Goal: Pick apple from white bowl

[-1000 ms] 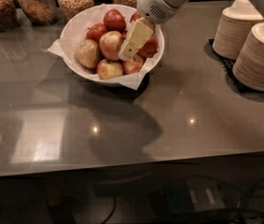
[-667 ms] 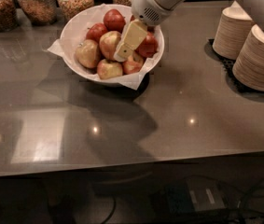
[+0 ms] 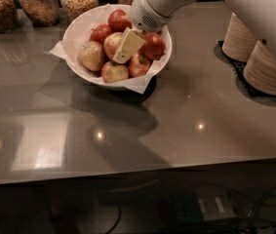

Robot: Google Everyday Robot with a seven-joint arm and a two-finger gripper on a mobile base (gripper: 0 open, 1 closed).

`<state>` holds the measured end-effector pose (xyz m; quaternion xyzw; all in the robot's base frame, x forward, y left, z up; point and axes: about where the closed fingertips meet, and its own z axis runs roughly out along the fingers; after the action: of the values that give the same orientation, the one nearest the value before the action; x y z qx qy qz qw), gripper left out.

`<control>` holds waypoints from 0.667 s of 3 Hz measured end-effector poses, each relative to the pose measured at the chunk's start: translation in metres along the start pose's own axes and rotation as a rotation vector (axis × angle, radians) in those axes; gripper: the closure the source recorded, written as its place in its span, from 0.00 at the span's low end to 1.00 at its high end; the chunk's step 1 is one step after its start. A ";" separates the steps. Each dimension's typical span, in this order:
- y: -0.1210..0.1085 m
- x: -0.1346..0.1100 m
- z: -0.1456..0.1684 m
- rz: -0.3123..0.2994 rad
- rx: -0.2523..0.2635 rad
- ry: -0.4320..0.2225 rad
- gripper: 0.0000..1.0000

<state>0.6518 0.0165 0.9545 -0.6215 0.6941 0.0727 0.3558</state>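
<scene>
Since the earlier frames the end effector (image 3: 124,51) has been shifted a little leftward across the white bowl (image 3: 76,68), so that it is now laid over the middle of the fruit pile instead of over its right-hand side. The bowl, the fruit and the stacks on the right are seen where they were.

The end effector is reached down into the bowl from the upper right, carried by a rounded white wrist housing (image 3: 149,9) that is held above the bowl's far rim. It is seen as a flat cream-coloured piece, tilted, with its lower end pointed down and to the left. How far it is spread cannot be made out, nor whether anything is gripped by it.

The apple (image 3: 109,44), pale yellow with a pinkish-red blush, is found near the centre of the bowl, and its right side is covered by the end effector. It is flanked by a duller yellow-tan apple (image 3: 92,56) on the left and by dark-red apples (image 3: 153,45) on the right and behind.

The bowl is lined with crinkled white paper (image 3: 140,84), whose corners are pushed out over the rim, and it is set on the grey bench (image 3: 142,130). Glass jars (image 3: 39,4) of dry goods are lined up behind it, and stacks of beige disposable bowls (image 3: 269,67) are placed well apart to the right.
</scene>
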 end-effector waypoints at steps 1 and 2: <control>-0.001 0.002 0.011 0.001 -0.010 0.010 0.40; -0.001 0.002 0.017 -0.001 -0.017 0.017 0.37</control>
<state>0.6596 0.0243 0.9409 -0.6254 0.6962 0.0733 0.3446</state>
